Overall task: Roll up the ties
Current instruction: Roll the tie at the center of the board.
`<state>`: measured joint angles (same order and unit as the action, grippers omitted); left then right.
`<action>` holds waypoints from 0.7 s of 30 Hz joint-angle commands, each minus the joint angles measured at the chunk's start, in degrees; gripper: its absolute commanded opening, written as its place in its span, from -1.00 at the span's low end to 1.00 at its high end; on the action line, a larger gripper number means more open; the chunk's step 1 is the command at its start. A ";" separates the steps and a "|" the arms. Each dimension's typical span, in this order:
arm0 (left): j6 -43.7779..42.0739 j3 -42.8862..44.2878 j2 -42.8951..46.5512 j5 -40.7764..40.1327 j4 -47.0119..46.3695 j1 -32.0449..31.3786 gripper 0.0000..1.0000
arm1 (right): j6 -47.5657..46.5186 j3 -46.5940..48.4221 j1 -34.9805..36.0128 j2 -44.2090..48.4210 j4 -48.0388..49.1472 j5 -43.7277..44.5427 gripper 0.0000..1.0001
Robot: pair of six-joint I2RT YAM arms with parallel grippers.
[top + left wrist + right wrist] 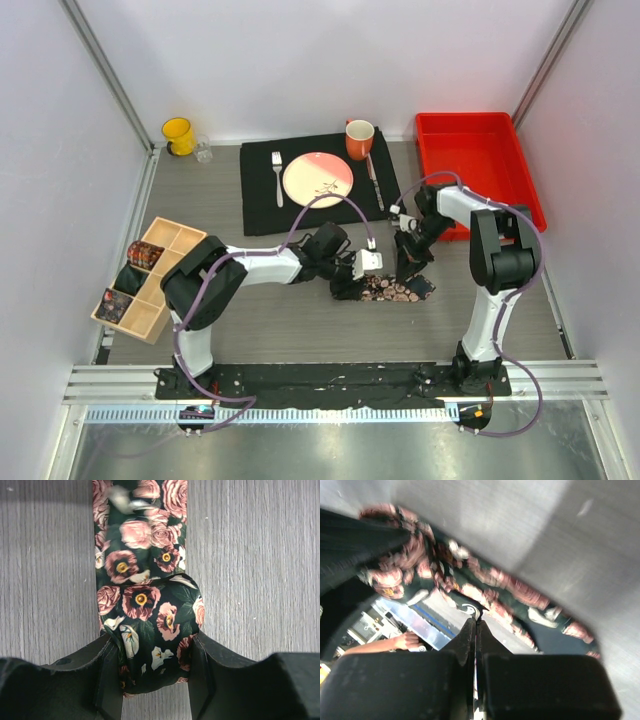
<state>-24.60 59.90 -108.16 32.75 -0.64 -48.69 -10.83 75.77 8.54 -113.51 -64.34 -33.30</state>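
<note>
- Black floral fabric: the floral tie lies mid-worktop, toward the near edge, with one end wound into a coil.
- The left gripper clasps that coil, one finger pressed against each side.
- The right gripper has its fingers together, pinching the tie's edge.
- Rolled ties sit in a wooden box at the left edge.

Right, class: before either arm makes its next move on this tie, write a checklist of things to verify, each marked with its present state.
1. Left pincer clamps the floral tie at its coil, both sides: ok.
2. Right pincer pinches the tie's edge, jaws closed: ok.
3. Unrolled strip lies flat and straight: ok.
4. Coil layers line up evenly: cannot tell.
5. Wooden organiser has a free compartment: ok.
</note>
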 commanded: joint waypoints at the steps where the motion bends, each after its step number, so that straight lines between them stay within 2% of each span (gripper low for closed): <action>1: 4.56 -2.86 -2.59 -3.66 2.41 2.19 -0.72 | -0.95 -5.01 0.34 3.13 0.34 2.09 -0.98; 6: 4.91 -4.88 1.37 -3.31 -0.75 2.72 -0.74 | -0.60 -4.05 0.34 -3.02 3.25 6.31 -0.98; 10: 5.35 -6.02 4.09 -3.66 -3.48 2.72 -0.73 | -1.12 -3.26 0.25 -6.10 6.59 13.24 -0.99; 16: 2.37 -6.63 4.62 -5.42 -1.20 2.72 -0.72 | -1.38 -2.56 -1.06 -7.78 8.79 17.21 -0.99; 19: 1.31 -5.77 2.00 -6.91 2.04 2.72 -0.71 | -2.00 -1.77 -1.15 -7.69 8.53 16.69 -0.98; 20: 1.05 -5.24 1.12 -7.09 3.01 2.63 -0.71 | -2.61 -1.07 -1.15 -7.34 8.09 14.86 -0.95; 21: 0.87 -4.71 0.24 -7.87 4.76 2.37 -0.72 | -2.70 -0.80 -1.15 -6.47 7.13 14.15 -0.77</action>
<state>-21.61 54.98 -105.36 31.79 -5.50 -47.11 -10.37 73.25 8.64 -118.67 -64.31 -29.28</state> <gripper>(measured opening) 0.472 0.020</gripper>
